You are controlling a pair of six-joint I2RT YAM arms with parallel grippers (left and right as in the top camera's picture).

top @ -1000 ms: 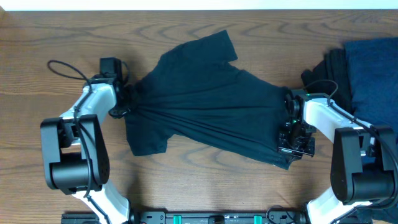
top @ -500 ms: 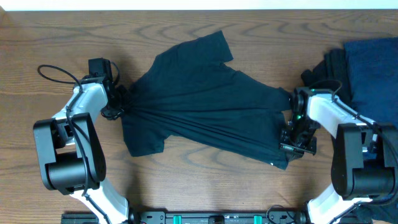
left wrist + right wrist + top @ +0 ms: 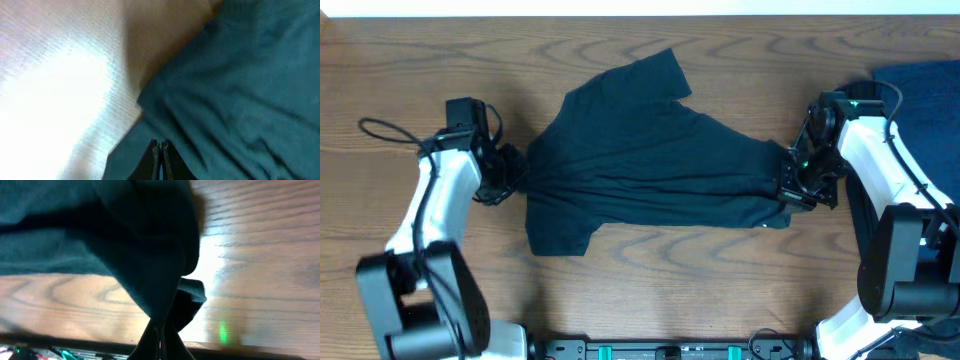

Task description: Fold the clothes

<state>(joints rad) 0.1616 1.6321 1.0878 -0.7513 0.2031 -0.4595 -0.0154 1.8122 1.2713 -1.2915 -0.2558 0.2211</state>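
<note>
Dark T-shirt [image 3: 650,160] lies mid-table [image 3: 650,300], pulled taut btwn the two grippers. Fabric reads black to v. dark teal, soft, plain on the side facing up. Tight creases fan out from the left end across the body twd the right.

Long axis runs left–right, tilted a bit: left end slightly farther, right end slightly nearer. One short sleeve sticks out to the far side, approx. centre; the other hangs to the near-left, flat on the wood.

Left gripper [image 3: 512,172] at the shirt's left end: fingers [image 3: 154,160] pressed together w/ cloth bunched in the pinch, per the left wrist view. Right gripper [image 3: 788,187] at the right end, near corner: fingers [image 3: 147,345] also closed tight, a fold of the shirt caught btwn them and draping over, per the right wrist view.

Navy garment [image 3: 925,90] sits at the far-right edge, partly behind the right arm, apart from the shirt.
</note>
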